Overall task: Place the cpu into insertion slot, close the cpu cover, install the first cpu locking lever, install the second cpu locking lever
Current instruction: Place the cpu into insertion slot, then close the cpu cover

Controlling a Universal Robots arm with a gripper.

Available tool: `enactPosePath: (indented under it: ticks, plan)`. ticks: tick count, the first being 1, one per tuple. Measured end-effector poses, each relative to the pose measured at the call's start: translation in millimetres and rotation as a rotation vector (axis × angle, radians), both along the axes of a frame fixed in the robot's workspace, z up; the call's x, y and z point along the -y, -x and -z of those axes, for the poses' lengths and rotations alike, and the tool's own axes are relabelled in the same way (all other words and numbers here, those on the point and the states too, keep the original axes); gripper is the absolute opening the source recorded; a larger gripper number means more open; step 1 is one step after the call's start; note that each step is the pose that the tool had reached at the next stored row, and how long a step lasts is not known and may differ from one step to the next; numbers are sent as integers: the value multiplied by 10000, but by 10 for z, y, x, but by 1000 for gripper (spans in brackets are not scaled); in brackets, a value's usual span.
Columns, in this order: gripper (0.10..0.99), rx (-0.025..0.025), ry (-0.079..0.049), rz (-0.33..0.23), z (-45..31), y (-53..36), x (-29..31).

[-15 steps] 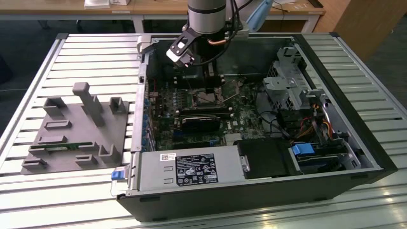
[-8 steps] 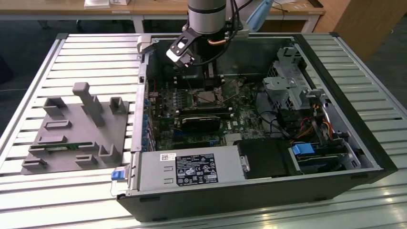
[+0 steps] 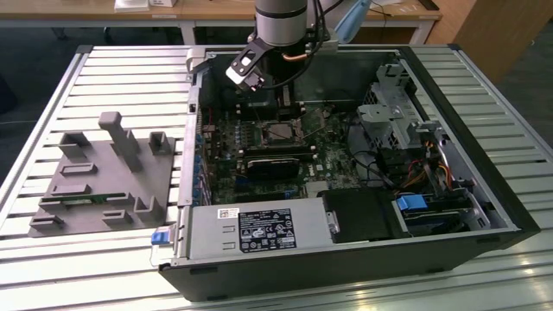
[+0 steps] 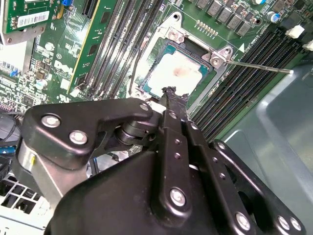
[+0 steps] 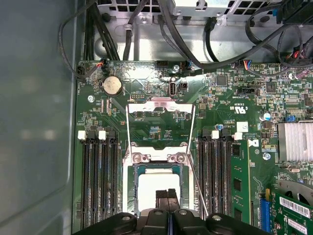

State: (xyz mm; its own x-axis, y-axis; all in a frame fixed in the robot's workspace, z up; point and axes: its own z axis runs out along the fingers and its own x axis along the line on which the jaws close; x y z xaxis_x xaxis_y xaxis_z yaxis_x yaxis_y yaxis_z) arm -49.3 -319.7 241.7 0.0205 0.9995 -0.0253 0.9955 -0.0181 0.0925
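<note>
While the cpu [image 5: 151, 191] sat in the insertion slot [image 5: 161, 169], the cpu cover [image 5: 161, 104] stood open; the gripper [image 5: 167, 192] hovered just above, fingers pressed together, empty.

The cpu [image 5: 149, 188] lies in the insertion slot [image 5: 146, 169], the tool [image 5: 167, 194] above it.

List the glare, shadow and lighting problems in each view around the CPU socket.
First wrist view: the cpu top is blown out white, and glare washes the board beyond the open cpu cover. Second wrist view: the cpu also glares pale past the dark gripper. Exterior view: the slatted table shines, the computer case interior sits dim.
</note>
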Motion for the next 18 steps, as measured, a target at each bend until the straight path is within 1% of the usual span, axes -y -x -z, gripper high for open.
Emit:
enactPosePath:
  ticks: [2,4,11,18]
  plan:
    - [102,0,0,0,-1,0,0]
    - [102,-2,3,0,-17,0,0]
    - [102,0,0,1,-127,0,0]
    - [102,0,0,1,-135,0,0]
